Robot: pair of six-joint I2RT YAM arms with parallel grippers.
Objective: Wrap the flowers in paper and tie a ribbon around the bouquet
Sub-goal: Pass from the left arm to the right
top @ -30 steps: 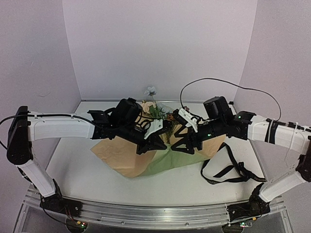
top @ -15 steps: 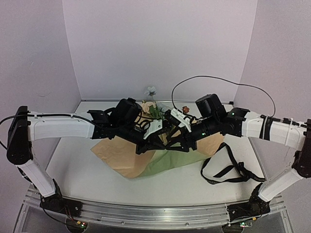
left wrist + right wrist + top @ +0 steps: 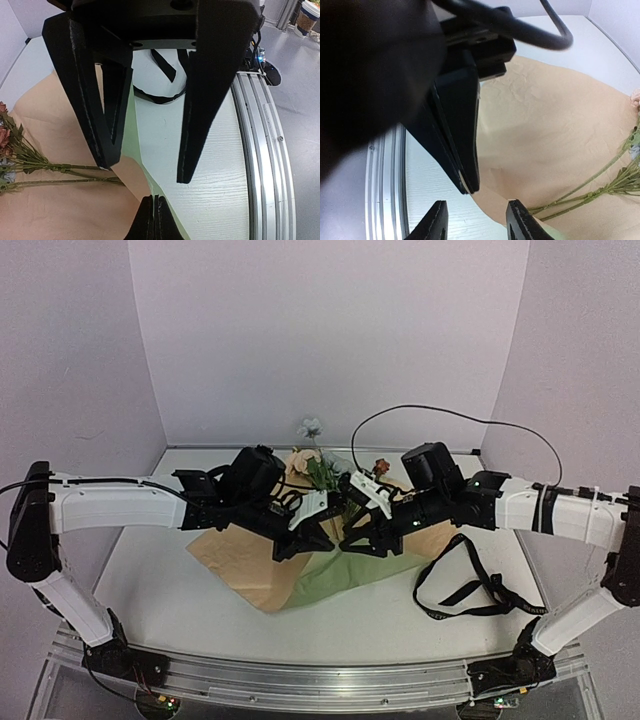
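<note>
The paper (image 3: pixel 245 565) lies tan side up, with its green side (image 3: pixel 345 580) showing at the front fold. My left gripper (image 3: pixel 301 546) is shut on a lifted edge of the paper (image 3: pixel 65 210), which is pinched thin between its fingers (image 3: pixel 154 201). My right gripper (image 3: pixel 347 543) faces it tip to tip, jaws open and straddling that same paper corner (image 3: pixel 502 200); one finger (image 3: pixel 520 220) is over the tan sheet. The flowers (image 3: pixel 318 462) lie on the paper at the back, their stems (image 3: pixel 590 192) running toward both grippers. The ribbon (image 3: pixel 468 592) lies loose on the table at the right.
White walls close in the back and both sides. A metal rail (image 3: pixel 260 150) runs along the table's near edge. A black cable (image 3: pixel 450 415) arcs above the right arm.
My right gripper has moved left up to the left gripper's tips, and its jaws have narrowed. The left gripper stays shut on the paper edge and has shifted slightly.
</note>
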